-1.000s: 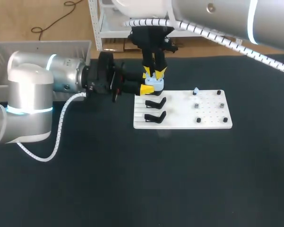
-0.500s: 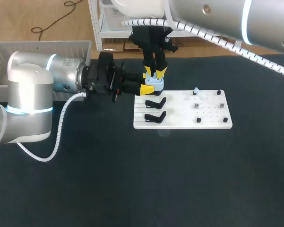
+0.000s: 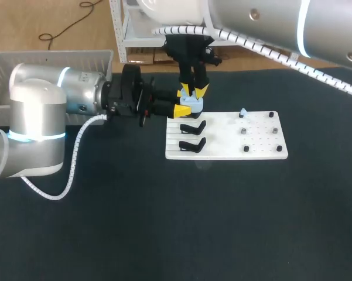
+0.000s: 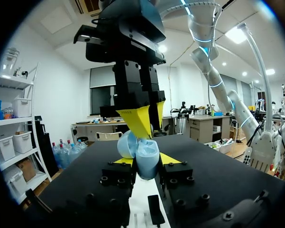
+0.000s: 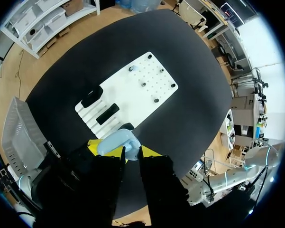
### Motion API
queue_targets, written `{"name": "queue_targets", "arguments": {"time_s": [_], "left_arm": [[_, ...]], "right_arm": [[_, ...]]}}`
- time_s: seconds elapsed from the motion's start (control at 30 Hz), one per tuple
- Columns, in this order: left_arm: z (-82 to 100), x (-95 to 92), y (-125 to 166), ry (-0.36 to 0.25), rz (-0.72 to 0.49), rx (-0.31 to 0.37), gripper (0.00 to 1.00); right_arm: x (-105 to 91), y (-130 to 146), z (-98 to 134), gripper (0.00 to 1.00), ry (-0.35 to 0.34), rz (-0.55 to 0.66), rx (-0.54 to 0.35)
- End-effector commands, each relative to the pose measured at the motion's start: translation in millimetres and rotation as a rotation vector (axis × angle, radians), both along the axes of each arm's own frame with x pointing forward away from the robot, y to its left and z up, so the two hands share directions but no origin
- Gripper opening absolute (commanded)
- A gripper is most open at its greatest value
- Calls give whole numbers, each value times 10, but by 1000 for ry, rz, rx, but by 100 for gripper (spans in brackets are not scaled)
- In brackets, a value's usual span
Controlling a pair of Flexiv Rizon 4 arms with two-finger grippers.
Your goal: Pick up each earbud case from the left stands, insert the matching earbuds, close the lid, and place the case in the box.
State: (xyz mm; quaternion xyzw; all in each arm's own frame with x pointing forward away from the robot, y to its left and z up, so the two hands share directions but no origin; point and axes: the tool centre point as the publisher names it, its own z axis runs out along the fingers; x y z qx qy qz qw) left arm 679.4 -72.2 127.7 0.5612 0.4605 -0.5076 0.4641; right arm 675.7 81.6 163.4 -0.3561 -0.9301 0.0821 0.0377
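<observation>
A smooth, glossy, pale blue earbud case (image 3: 192, 104), rounded like a pebble, is pinched by the left claw (image 4: 146, 160). Its yellow wedge-shaped tips are pressed against the case from two sides. The case is held just above the far-left corner of a flat white board (image 3: 234, 146), and in the left wrist view its domed lid is seen hinged open. The right claw (image 3: 193, 91) is pointed straight down over the case, with its yellow tips at the open lid. Whether that claw is spread or pressed together cannot be told.

The board is laid on the bench (image 3: 164, 222), which is covered in a dark matte cloth. Two black angular stands (image 3: 192, 127) are set in grooves on the board's left part. Its right part is dotted with small holes and short dark pegs (image 3: 246, 148), and a pale blue piece (image 3: 242, 112) is seen on one of them. A grey slatted plastic box (image 3: 53, 57) is placed beyond the left arm.
</observation>
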Motion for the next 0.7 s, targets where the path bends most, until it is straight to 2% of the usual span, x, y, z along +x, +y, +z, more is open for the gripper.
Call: {"name": "queue_targets", "arguments": {"time_s": [0.03, 0.07, 0.1, 0.2, 0.23, 0.33, 0.37, 0.43, 0.5, 0.57, 0.7], "left_arm": [[-2, -8, 2, -2, 4, 0, 0], [-2, -8, 2, -2, 4, 0, 0], [-2, -8, 2, -2, 4, 0, 0], [-2, -8, 2, -2, 4, 0, 0], [-2, -8, 2, -2, 4, 0, 0], [-2, -8, 2, -2, 4, 0, 0], [-2, -8, 2, -2, 4, 0, 0], [-2, -8, 2, -2, 4, 0, 0], [-2, -8, 2, -2, 4, 0, 0], [-2, -8, 2, -2, 4, 0, 0], [-2, -8, 2, -2, 4, 0, 0]], "right_arm": [[16, 2, -13, 13, 10, -4, 0], [13, 4, -14, 35, 11, -3, 1], [6, 6, -9, 45, 12, -3, 5], [-35, -6, 42, 100, 9, -2, 19], [-61, -19, 69, 98, 7, 0, 34], [-166, -90, 178, 79, -8, 12, 85], [-197, -129, 225, 76, -14, 18, 114], [-229, -223, 322, 76, -15, 41, 195], [-239, -330, 415, 69, -3, 71, 289], [-224, -450, 485, 58, -13, 80, 328], [-180, -627, 551, 55, -31, 157, 404]]}}
